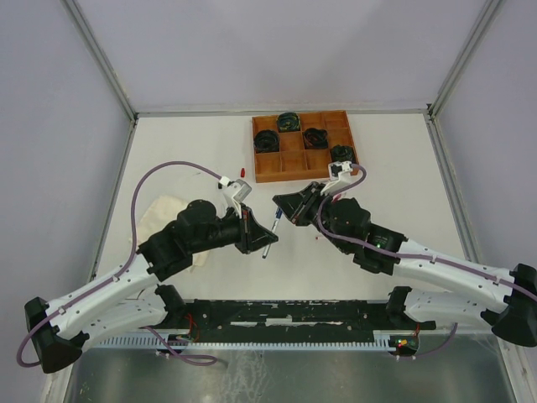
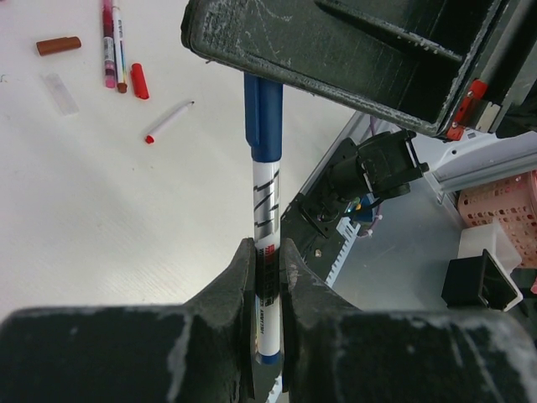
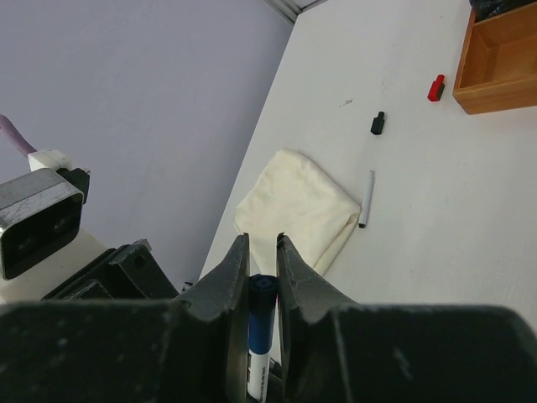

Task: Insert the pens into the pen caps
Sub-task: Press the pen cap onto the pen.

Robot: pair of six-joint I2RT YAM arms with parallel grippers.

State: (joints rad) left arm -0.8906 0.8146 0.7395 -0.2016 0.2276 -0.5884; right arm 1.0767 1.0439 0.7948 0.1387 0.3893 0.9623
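A white-barrelled pen (image 2: 265, 197) runs between my two grippers above the table. My left gripper (image 2: 266, 248) is shut on its barrel near the blue-banded tail. A blue pen cap (image 2: 263, 117) covers the pen's other end, and my right gripper (image 3: 263, 243) is shut on that cap (image 3: 261, 295). From above, the left gripper (image 1: 270, 238) and right gripper (image 1: 280, 205) meet at the table's middle. On the table lie two more pens (image 2: 110, 42), a thin pen with a red tip (image 2: 169, 120), a brown cap (image 2: 58, 45) and a red cap (image 2: 139, 81).
A wooden tray (image 1: 334, 123) holding dark coiled cable bundles stands at the back. A folded cream cloth (image 3: 294, 210) lies at the left, with a loose pen (image 3: 367, 199) beside it. A black cap (image 3: 378, 123) and a red cap (image 3: 435, 87) lie near the tray.
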